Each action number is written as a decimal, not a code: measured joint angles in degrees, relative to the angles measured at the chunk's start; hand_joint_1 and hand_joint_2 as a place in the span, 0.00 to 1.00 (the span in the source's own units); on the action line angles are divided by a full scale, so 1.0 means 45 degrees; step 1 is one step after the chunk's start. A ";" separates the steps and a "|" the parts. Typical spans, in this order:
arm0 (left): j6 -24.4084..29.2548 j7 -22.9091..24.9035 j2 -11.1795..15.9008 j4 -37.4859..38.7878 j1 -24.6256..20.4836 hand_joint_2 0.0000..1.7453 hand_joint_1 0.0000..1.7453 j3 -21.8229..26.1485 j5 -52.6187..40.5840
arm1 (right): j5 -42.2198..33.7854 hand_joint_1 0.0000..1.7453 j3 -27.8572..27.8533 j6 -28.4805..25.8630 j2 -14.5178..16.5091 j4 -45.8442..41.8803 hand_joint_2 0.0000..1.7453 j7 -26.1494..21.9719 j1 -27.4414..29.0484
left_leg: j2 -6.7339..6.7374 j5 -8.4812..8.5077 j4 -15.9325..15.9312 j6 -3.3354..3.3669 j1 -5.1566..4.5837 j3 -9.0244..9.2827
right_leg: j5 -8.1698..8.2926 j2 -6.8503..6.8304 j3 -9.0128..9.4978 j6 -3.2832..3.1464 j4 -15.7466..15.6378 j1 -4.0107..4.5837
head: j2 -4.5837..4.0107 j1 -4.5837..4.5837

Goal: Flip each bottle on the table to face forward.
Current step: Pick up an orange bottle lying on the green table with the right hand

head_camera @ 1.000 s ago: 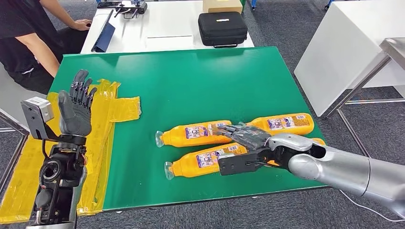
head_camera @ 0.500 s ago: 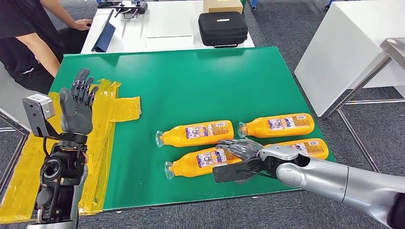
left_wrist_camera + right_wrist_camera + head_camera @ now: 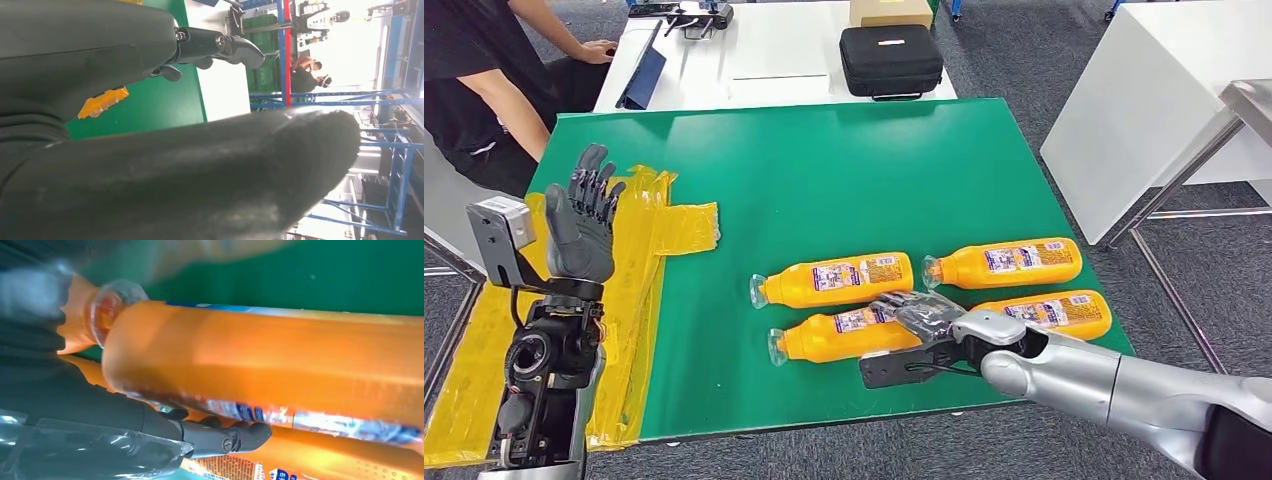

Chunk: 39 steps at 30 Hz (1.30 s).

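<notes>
The right hand (image 3: 924, 318) lies over the rear end of an opaque orange plastic bottle that rests on its side on the green table (image 3: 824, 170), near the table's front edge. The dark fingers (image 3: 902, 303) drape across the bottle's body and touch it; the right wrist view shows fingers (image 3: 225, 437) against an orange bottle wall, but whether the hand truly grips it cannot be told. This bottle's cap end points away from the hand toward the robot's left, and its label, white and blue with small print, faces up; the writing is too small to read.

Just beyond the fingertips lies a second orange bottle (image 3: 834, 280), parallel and label up. Right beside the wrist, toward the robot's right, lies a third orange bottle (image 3: 1054, 312), and beyond that a fourth orange bottle (image 3: 1009, 262). All their labels look alike and are unreadable.

The left hand (image 3: 582, 225) is raised well apart from the bottles, palm upright, fingers spread and holding nothing, above a patch of yellow tape (image 3: 649, 240) on the table's left edge.

Behind the green table stands a white table (image 3: 764, 50) with a black zip case (image 3: 890, 58), and a person in black (image 3: 484, 70) sits beside it.
</notes>
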 joint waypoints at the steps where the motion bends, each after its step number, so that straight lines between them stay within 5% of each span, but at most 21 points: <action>1: 0.0007 0.0005 0.0000 0.0000 0.0000 0.00 0.00 0.0004 0.0000 | 0.0095 0.00 0.0000 -0.0038 0.0115 0.0222 1.00 -0.0019 0.0036 | 0.0001 0.0000 0.0000 0.0000 0.0000 0.0003 | 0.0000 0.0000 0.0002 0.0000 0.0000 0.0000 | 0.0000 0.0000; 3: 0.0022 0.0013 0.0000 0.0000 0.0001 0.00 0.00 0.0006 0.0000 | 0.0206 0.01 0.0005 -0.0042 0.0347 0.0684 1.00 -0.0044 0.0154 | -0.0004 0.0000 0.0000 0.0000 0.0001 0.0007 | -0.0001 -0.0002 0.0006 -0.0001 0.0000 0.0000 | 0.0000 0.0002; 7: 0.0089 0.0038 0.0012 0.0000 0.0009 0.00 0.00 0.0019 0.0002 | 0.0332 0.99 -0.0006 0.0072 0.0797 0.1478 1.00 -0.0092 0.0328 | 0.0010 -0.0002 0.0000 -0.0003 0.0003 0.0022 | -0.0001 0.0003 0.0015 -0.0002 -0.0001 0.0002 | 0.0000 -0.0001; 22: 0.0183 -0.0056 0.0085 0.0004 0.0261 0.00 0.00 0.0151 0.0155 | 0.0404 1.00 -0.0276 -0.0289 0.1519 0.2689 1.00 -0.0411 0.0607 | 0.0054 -0.0053 -0.0006 -0.0056 0.0024 0.0244 | -0.0017 0.0066 0.0190 -0.0026 -0.0013 0.0027 | 0.0000 0.0002; 28: 0.0164 -0.0228 0.0143 0.0062 0.0275 0.00 0.00 0.0160 0.0272 | -0.2394 1.00 -0.1250 -0.0628 0.1126 0.2357 1.00 -0.2034 0.1274 | 0.0050 -0.0054 -0.0006 -0.0056 0.0023 0.0269 | -0.0017 0.0064 0.0217 -0.0026 -0.0016 0.0030 | 0.0000 0.0005; 32: 0.0114 -0.0421 0.0204 0.0118 0.0361 1.00 0.00 0.0271 0.0359 | -0.3718 1.00 -0.2881 -0.0654 0.0543 0.0907 1.00 -0.3709 0.2868 | 0.0024 -0.0051 -0.0005 -0.0054 0.0021 0.0211 | -0.0015 0.0042 0.0196 -0.0020 -0.0009 0.0030 | 0.0000 0.0005; 39: -0.0185 -0.0522 0.0214 0.0001 0.0642 1.00 0.00 0.0602 0.0452 | -0.3499 1.00 -0.6798 -0.0137 0.0511 -0.2235 1.00 -0.4789 0.5619 | 0.0021 -0.0051 -0.0006 -0.0058 0.0024 0.0143 | -0.0033 0.0031 0.0126 -0.0035 -0.0001 0.0032 | 0.0000 -0.0001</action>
